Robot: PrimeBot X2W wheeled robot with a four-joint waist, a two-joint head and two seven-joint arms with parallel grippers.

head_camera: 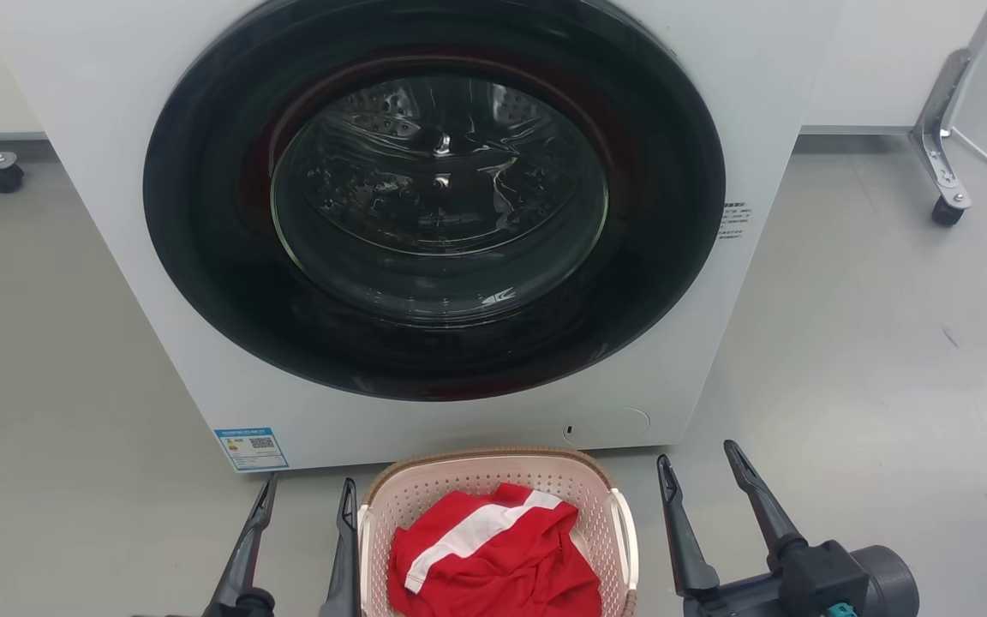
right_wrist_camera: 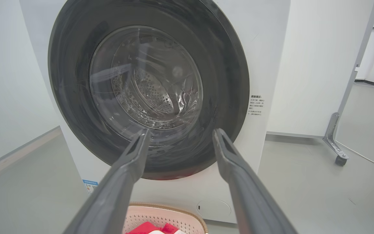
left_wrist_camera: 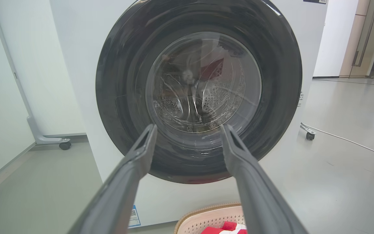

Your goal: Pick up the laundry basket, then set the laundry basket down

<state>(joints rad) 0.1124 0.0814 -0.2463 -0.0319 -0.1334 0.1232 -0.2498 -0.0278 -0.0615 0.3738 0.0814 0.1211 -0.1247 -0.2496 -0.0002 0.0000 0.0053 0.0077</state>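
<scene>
Laundry basket (head_camera: pixel 459 485), pale pink, brown rim, on floor between left pincer (head_camera: pixel 310 480) and right pincer (head_camera: pixel 696 452), nearer the left; red garment (head_camera: pixel 493 561) with white stripe inside. Both pincers released, fingers spread, grasping nothing. Beyond pincer tips: white washer (head_camera: pixel 108 171); blue label (head_camera: pixel 251 447) with QR code ahead of left pincer, small printed label (head_camera: pixel 735 221) beside door, lettering too small to read.

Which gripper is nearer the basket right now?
Left. The left gripper sits almost against the basket, at its left side; the right gripper stands slightly farther off, at its right side.
</scene>
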